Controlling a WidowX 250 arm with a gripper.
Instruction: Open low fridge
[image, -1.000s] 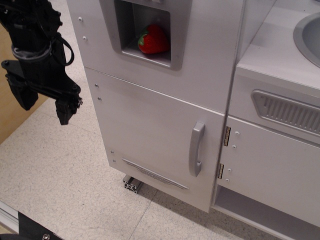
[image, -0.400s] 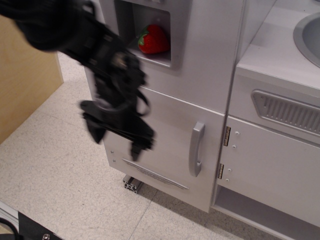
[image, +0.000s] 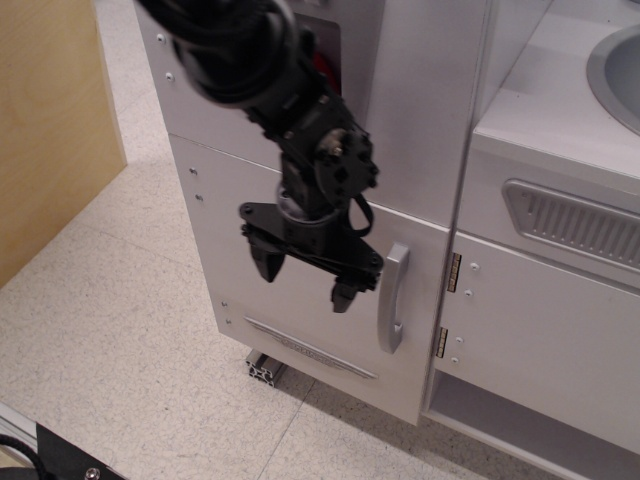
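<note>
The low fridge door (image: 250, 225) is a pale grey-white flat panel, closed, with a vertical curved silver handle (image: 392, 297) near its right edge and a thin vent strip (image: 305, 347) near the bottom. My black gripper (image: 305, 281) hangs in front of the door, open and empty, its fingers pointing down. Its right fingertip (image: 343, 296) is just left of the handle and apart from it. The arm covers most of the upper door's recessed window; only a bit of the red strawberry (image: 322, 62) shows.
A white cabinet with brass hinges (image: 452, 272) and a vented panel (image: 575, 220) stands right of the fridge, with a grey sink (image: 615, 70) on top. A wooden board (image: 45, 120) stands at the left. Speckled floor (image: 120, 360) lies in front.
The arm has swung from the far left across the fridge front to the right. The gripper now hangs just left of the handle. The door has stayed shut.
</note>
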